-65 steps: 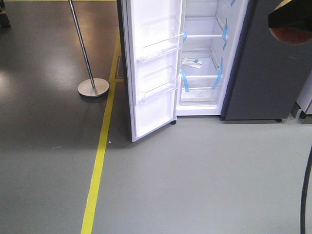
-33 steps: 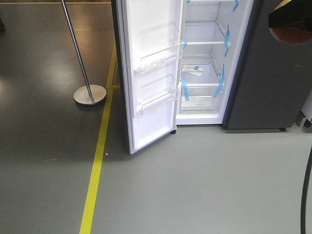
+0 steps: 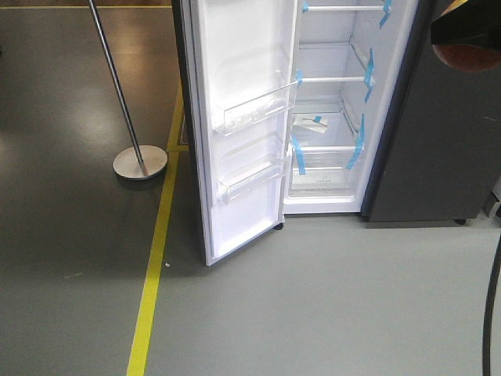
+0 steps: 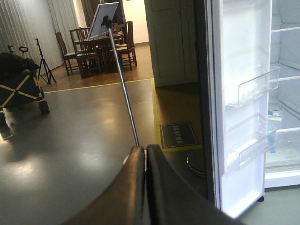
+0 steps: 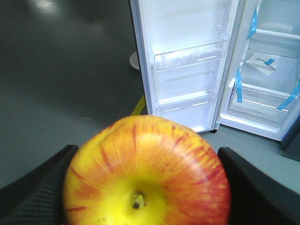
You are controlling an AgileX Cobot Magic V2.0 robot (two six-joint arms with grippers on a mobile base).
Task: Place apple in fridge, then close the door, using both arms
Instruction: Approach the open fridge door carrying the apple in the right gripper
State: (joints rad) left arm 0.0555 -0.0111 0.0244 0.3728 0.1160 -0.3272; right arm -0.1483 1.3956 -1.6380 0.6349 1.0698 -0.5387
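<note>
The fridge (image 3: 333, 98) stands ahead with its white lining and blue-taped shelves showing. Its door (image 3: 244, 117) is swung wide open to the left, clear bins on its inner face. My right gripper (image 5: 147, 187) is shut on the apple (image 5: 147, 164), red with yellow-orange patches, held well in front of the fridge (image 5: 267, 70) and door (image 5: 187, 61). In the front view the apple (image 3: 468, 56) shows at the top right under the dark gripper body. My left gripper (image 4: 143, 150) is shut on nothing, left of the door (image 4: 239, 93).
A metal pole on a round base (image 3: 141, 162) stands left of the door, beside a yellow floor line (image 3: 153, 290). A paper sheet (image 3: 311, 124) lies on a lower shelf. Chairs and a table (image 4: 101, 49) and a cart (image 4: 18, 86) are far off left.
The fridge, door and pole base have slid lower and grown larger in the front view, so the robot has come nearer. The apple stays in the right gripper.
</note>
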